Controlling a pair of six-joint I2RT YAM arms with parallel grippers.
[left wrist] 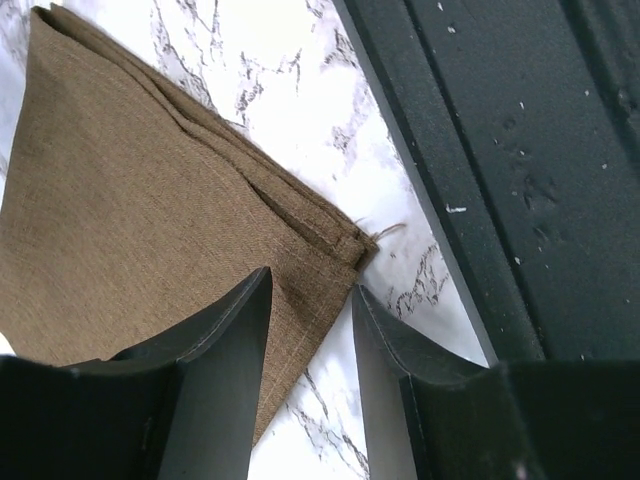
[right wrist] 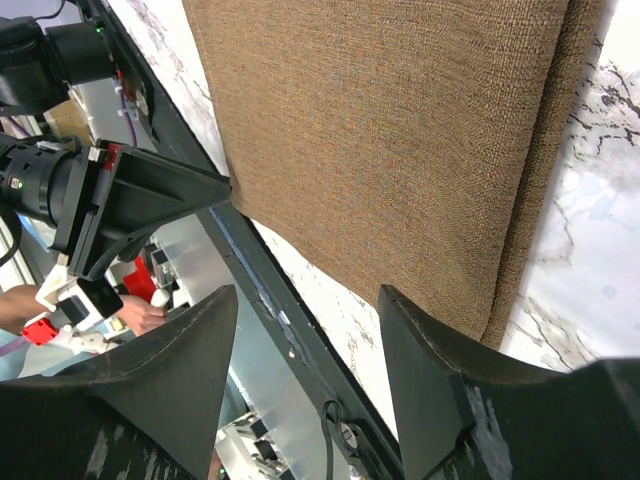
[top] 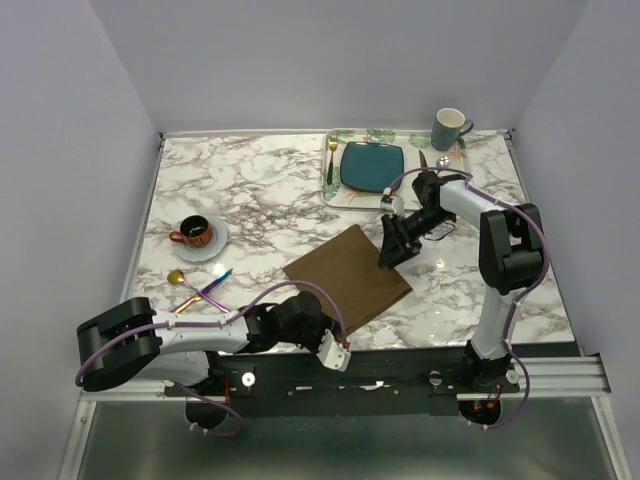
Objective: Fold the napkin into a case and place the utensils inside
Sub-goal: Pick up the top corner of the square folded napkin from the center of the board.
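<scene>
The brown napkin [top: 348, 277] lies folded flat on the marble table, a near corner toward the table's front edge. My left gripper [top: 335, 350] hovers over that near corner; in the left wrist view its jaws [left wrist: 310, 285] stand open above the napkin [left wrist: 130, 200] edge, gripping nothing. My right gripper [top: 392, 250] sits at the napkin's far right edge, and its jaws [right wrist: 308, 292] are open over the napkin [right wrist: 380, 130], with nothing held. The iridescent utensils [top: 205, 290] lie at the left, apart from the cloth, one with a golden spoon bowl [top: 175, 277].
A cup on a saucer [top: 197, 233] stands at the left. At the back, a teal plate [top: 372, 166] rests on a leaf-printed placemat [top: 338, 192] with a gold fork [top: 331, 160] and dark knife [top: 423, 160]; a mug [top: 449, 128] is beside them. A black rail [top: 400, 355] runs along the front edge.
</scene>
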